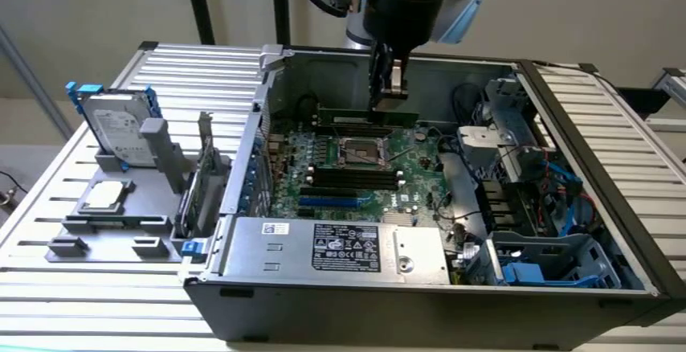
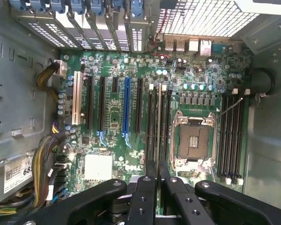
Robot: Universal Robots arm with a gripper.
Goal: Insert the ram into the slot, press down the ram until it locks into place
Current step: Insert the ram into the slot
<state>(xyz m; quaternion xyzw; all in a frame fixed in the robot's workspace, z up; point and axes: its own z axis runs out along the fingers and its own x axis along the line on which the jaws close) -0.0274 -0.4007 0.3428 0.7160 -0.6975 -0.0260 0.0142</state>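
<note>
At upper centre of the exterior view, the pincer (image 1: 390, 95) is clamped on the ram (image 1: 365, 116), held edge-down over the slot (image 2: 152, 131) beside the CPU socket (image 2: 193, 140). Keep the ram parallel to the slot; press evenly so both end clips latch.

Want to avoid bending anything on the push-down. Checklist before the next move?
1. Stick held: ok, claw is shut on the memory stick.
2. Stick parallel to the black slots: ok in the wrist view.
3. Stick centred over one exact slot: cannot tell.
4. Slots empty: ok, none appears to hold a stick.
5. End clips open: cannot tell.
6. Stick seated: not ok, it looks clear of the slots.
</note>
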